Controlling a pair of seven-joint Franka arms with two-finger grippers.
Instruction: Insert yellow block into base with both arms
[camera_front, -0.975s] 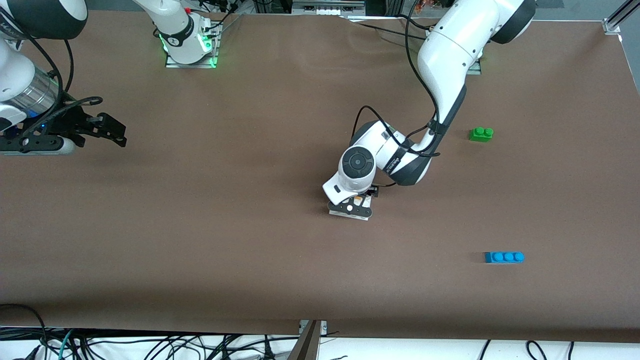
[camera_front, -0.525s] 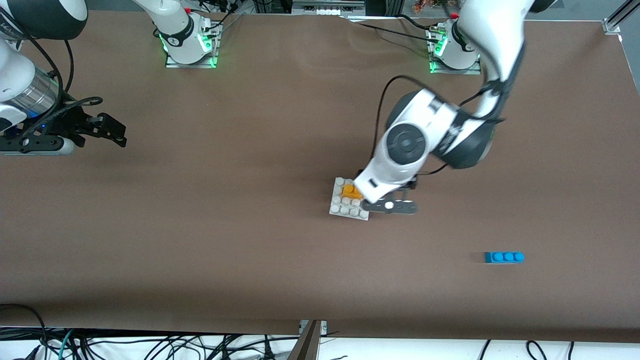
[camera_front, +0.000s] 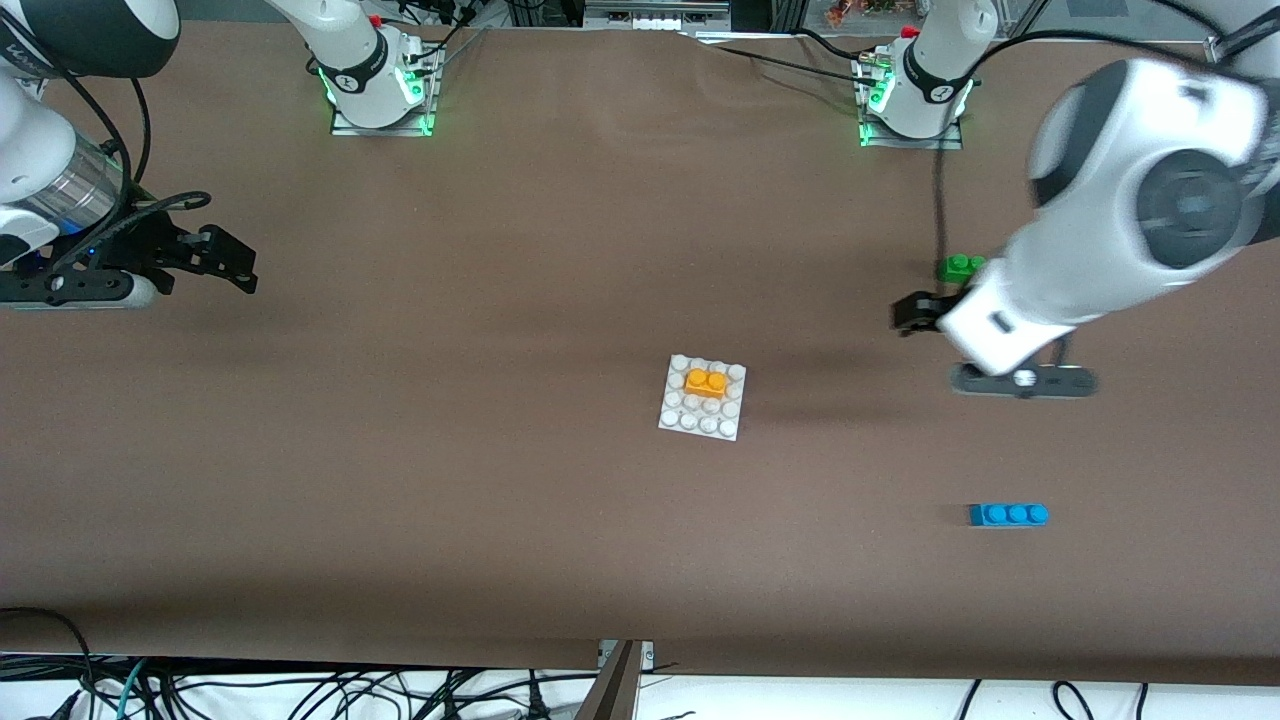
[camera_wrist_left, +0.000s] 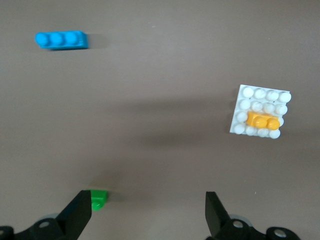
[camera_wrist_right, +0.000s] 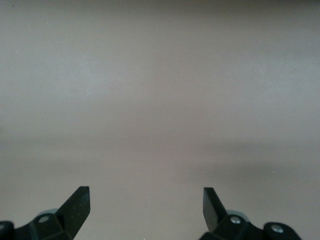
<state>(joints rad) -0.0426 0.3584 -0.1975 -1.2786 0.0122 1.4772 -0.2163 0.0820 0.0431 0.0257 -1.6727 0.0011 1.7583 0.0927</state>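
since a second ago my left arm has swung off the base (camera_front: 702, 397) and pulled away toward its own end of the counter (camera_front: 480, 480), uncovering the yellow block (camera_front: 705, 381), which now sits on the studs in the second row from the base's farther edge. my left gripper (camera_front: 985, 345) hangs released and empty over the counter just beside the green brick (camera_front: 960, 267); in the left wrist view its fingers (camera_wrist_left: 79, 212) stand wide apart with the green brick between them. my right gripper (camera_front: 215, 262) waits, also spread open and empty, over bare counter at the right arm's end. the blue brick (camera_front: 1008, 514) lies nearer the front camera, well apart from everything. my judgement is that the insertion looks done, though i cannot tell whether the yellow block is pressed fully home. the risk from here is my fast-moving left arm dropping low and clipping the green brick, or a half-seated block popping loose if the base gets bumped.
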